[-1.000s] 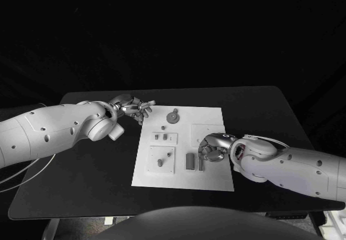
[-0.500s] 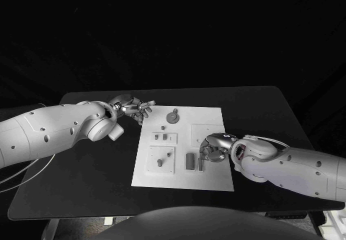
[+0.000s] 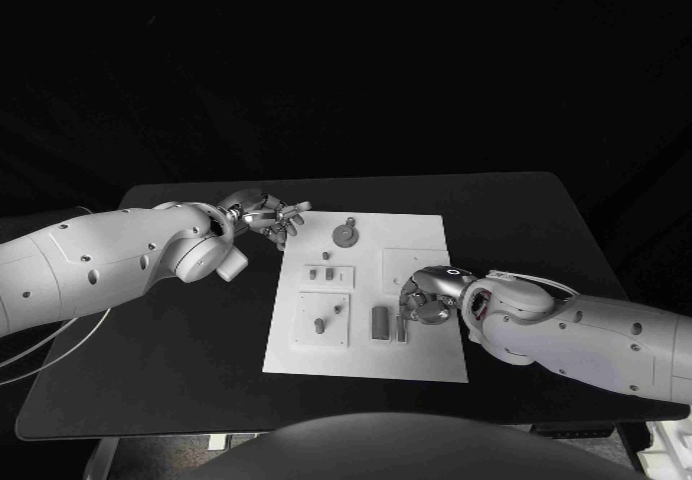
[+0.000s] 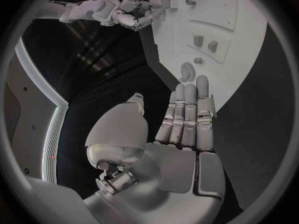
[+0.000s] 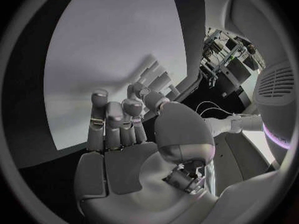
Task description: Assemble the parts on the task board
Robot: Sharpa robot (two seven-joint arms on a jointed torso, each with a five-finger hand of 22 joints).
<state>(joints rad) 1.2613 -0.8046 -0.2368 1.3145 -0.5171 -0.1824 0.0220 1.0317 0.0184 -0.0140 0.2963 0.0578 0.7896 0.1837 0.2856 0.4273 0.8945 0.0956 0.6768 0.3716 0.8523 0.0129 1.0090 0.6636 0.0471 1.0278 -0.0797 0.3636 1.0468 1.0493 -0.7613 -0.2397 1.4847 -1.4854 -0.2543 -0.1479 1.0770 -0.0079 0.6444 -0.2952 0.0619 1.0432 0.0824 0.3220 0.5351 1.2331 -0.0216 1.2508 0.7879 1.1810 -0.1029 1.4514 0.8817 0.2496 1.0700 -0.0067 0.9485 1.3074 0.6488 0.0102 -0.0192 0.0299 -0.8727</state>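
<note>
The white task board (image 3: pixel 433 235) lies mid-table with grey parts on it. A round part (image 3: pixel 346 235) sits near its far edge, two small blocks (image 3: pixel 322 272) below it, a peg (image 3: pixel 320 325) at the near left, and two upright bars (image 3: pixel 381 322) in the middle. My right hand (image 3: pixel 428 296) is over the board's right half, fingers curled down beside the narrower bar (image 3: pixel 402 328); whether it grips anything is unclear. In the right wrist view its thumb meets the fingers (image 5: pixel 134 104) above the board (image 5: pixel 112 45). My left hand (image 3: pixel 271 217) hovers off the far-left corner, fingers spread and empty (image 4: pixel 187 119).
The black table (image 3: pixel 173 340) extends well past the board on both sides. The left wrist view shows the board (image 4: pixel 249 30), the round part (image 4: pixel 187 72) and my right hand (image 4: pixel 131 16) beyond my left fingertips.
My right hand has shifted very slightly beside the narrower bar. The left hand and the other parts have not moved.
</note>
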